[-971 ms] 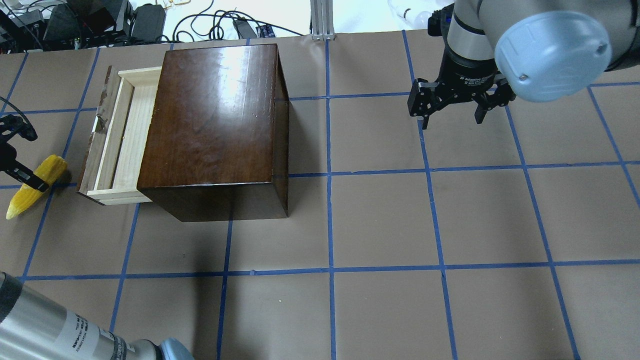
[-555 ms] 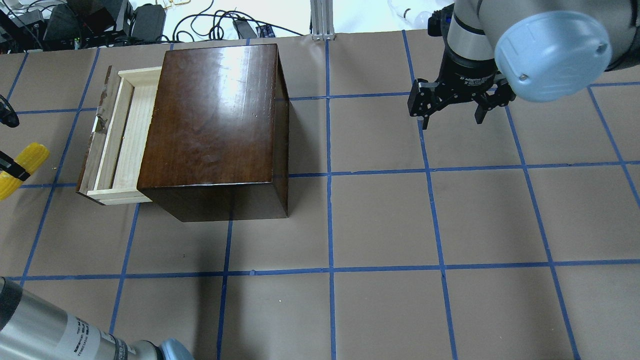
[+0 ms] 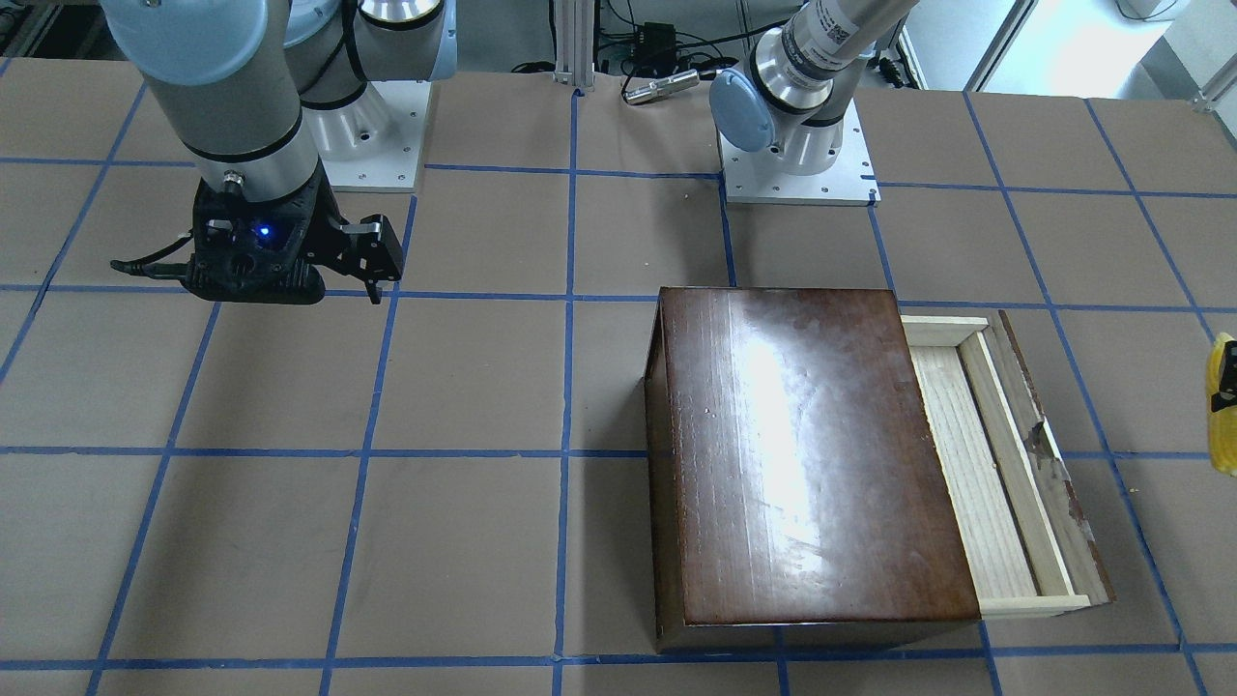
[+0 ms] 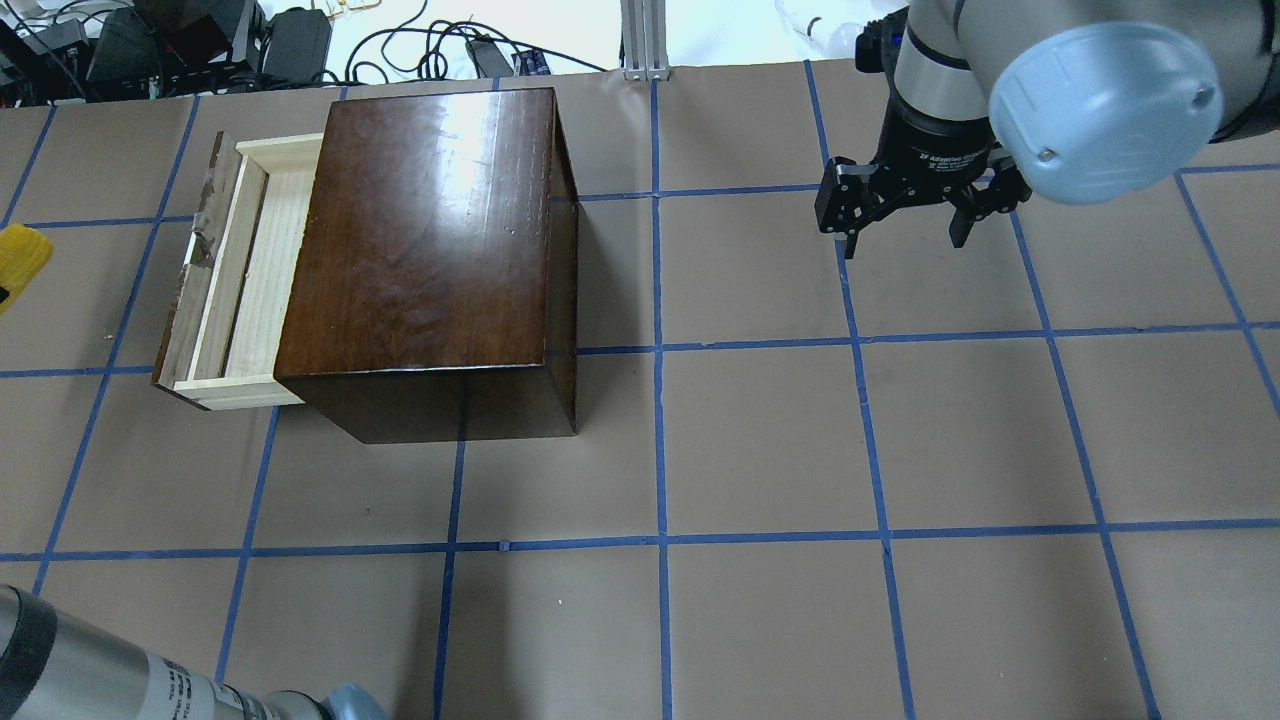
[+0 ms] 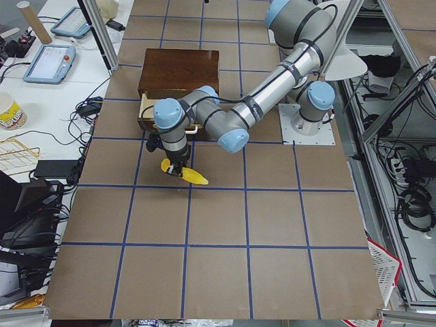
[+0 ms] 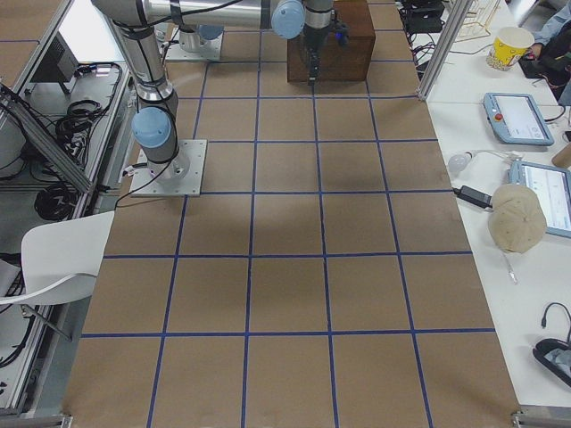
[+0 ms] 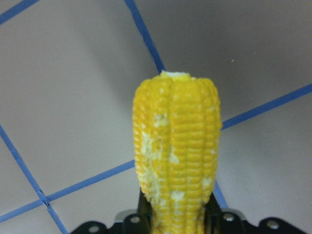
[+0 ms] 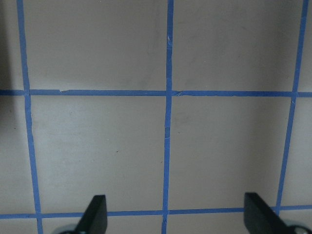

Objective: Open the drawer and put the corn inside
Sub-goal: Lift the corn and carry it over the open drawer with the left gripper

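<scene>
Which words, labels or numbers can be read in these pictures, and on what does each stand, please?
"2F Adaptive", rest blurred: on the right gripper, above its fingers.
Left arm sticker: print too small to read.
Left arm label: blurred.

right tool spread wide, blue-taped table

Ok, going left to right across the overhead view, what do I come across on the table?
corn, cut off by the left edge → drawer, pulled out to the box's left → box → right gripper, open over bare table
</scene>
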Motion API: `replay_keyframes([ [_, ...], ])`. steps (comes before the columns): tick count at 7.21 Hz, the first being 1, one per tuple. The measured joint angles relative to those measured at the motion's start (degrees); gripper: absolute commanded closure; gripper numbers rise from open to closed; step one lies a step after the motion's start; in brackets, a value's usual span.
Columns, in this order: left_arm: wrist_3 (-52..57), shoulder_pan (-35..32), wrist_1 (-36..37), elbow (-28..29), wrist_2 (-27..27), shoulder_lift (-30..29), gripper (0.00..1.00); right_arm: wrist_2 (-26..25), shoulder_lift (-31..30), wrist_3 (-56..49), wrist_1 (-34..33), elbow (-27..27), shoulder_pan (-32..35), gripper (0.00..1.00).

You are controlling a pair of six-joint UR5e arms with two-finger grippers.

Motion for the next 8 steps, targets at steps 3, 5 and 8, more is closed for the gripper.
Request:
replay_keyframes([
  [3, -11.99, -5.48, -12.89, 6.82, -0.57, 3.45, 1.00, -0.05, 0.00, 0.00, -0.01, 0.00, 0.00, 0.00],
  [5, -20.74, -9.55, -15.44, 7.73, -2.57, 4.59, 1.00, -0.06, 0.00, 0.00, 0.00, 0.00, 0.00, 0.00],
  [8, -34.07, -15.22, -16.71, 7.68, -6.35, 4.04, 1.00, -0.06, 0.00, 0.00, -0.01, 0.00, 0.00, 0.00],
])
